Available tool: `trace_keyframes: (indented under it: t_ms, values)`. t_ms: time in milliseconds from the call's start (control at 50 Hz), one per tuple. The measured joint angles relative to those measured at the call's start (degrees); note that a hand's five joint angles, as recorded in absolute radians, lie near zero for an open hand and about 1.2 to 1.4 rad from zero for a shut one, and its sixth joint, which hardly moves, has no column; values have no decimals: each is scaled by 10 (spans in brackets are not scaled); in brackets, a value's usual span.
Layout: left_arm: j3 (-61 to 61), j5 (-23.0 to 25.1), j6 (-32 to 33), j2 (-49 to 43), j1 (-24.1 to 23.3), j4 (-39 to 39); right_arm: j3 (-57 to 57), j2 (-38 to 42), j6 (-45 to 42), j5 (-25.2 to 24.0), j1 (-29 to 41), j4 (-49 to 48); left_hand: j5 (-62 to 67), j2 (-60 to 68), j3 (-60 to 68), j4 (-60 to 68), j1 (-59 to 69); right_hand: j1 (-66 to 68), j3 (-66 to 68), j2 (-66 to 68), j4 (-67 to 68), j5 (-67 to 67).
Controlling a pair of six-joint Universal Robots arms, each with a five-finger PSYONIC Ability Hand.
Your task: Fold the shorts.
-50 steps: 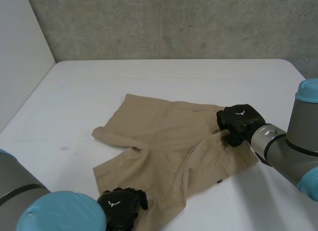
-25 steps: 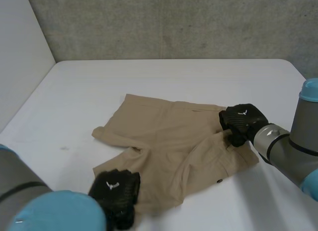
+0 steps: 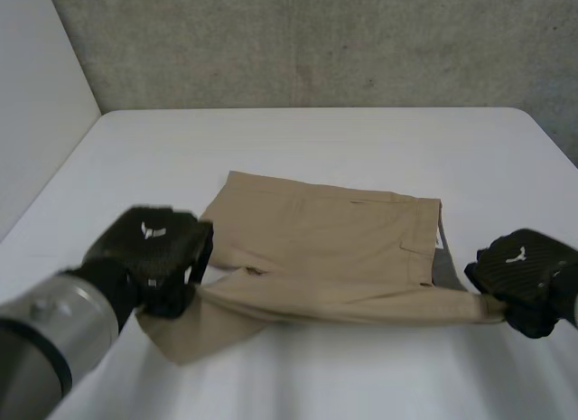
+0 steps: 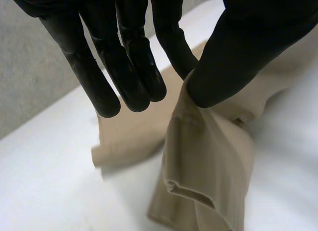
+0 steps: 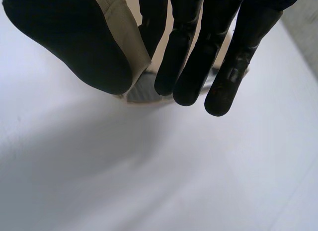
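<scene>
Two robot hands pinch tan shorts (image 3: 325, 244) on a white counter (image 3: 316, 140).
We see the shorts folded across the middle of the counter, their near edge held just off it. At the cloth's left end, the left hand (image 3: 149, 253) has fingers (image 4: 134, 67) and thumb clamped on a fold. Toward the counter's right edge, the right hand (image 3: 524, 275) clamps the other end likewise.

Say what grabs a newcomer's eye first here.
Tan shorts lie on the middle of the white table, their near edge strung between two black hands. The left robot hand pinches the cloth at its left end; the right robot hand pinches the right end.
</scene>
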Motion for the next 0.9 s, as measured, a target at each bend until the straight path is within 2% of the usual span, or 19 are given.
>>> trace_keyframes:
  t_ms: [80, 160, 180, 280, 380, 480, 580, 660, 760, 780, 900]
  values:
    - [49, 58, 43, -21, 29, -18, 0, -50, 4, -66, -34, 33, 0, 0, 0, 0, 0, 0, 0, 0, 0, 0]
    - [74, 80, 69, -36, 29, -59, 2, -63, 9, -94, -49, 62, 0, 0, 0, 0, 0, 0, 0, 0, 0, 0]
    - [85, 91, 79, -43, 23, -95, 4, -66, 9, -104, -54, 81, 0, 0, 0, 0, 0, 0, 0, 0, 0, 0]
    - [101, 116, 89, -49, 10, -166, 7, -66, 3, -112, -61, 110, 0, 0, 0, 0, 0, 0, 0, 0, 0, 0]
    - [108, 133, 91, -53, 17, -161, 8, -57, -3, -110, -61, 91, 0, 0, 0, 0, 0, 0, 0, 0, 0, 0]
    - [115, 137, 95, -89, 37, -100, -1, -5, 6, -104, -56, 34, 0, 0, 0, 0, 0, 0, 0, 0, 0, 0]
    - [143, 136, 112, -169, 60, -25, -37, 81, 41, -88, -42, -22, 0, 1, 0, 0, 0, 0, 0, 0, 0, 0]
    - [195, 135, 132, -254, 72, 40, -101, 165, 81, -40, -3, -64, 0, 1, 0, 0, 0, 0, 0, 0, 0, 0]
    - [262, 135, 153, -336, 76, 106, -167, 231, 120, 17, 35, -111, 0, 1, 1, 0, 0, 0, 0, 0, 0, 0]
    - [283, 135, 160, -360, 77, 126, -193, 256, 138, 40, 49, -136, 0, 1, 1, 0, 0, 0, 0, 0, 0, 0]
    - [390, 134, 191, -470, 85, 215, -263, 327, 189, 102, 84, -247, 0, 1, 1, 0, 0, 0, 0, 0, 0, 0]
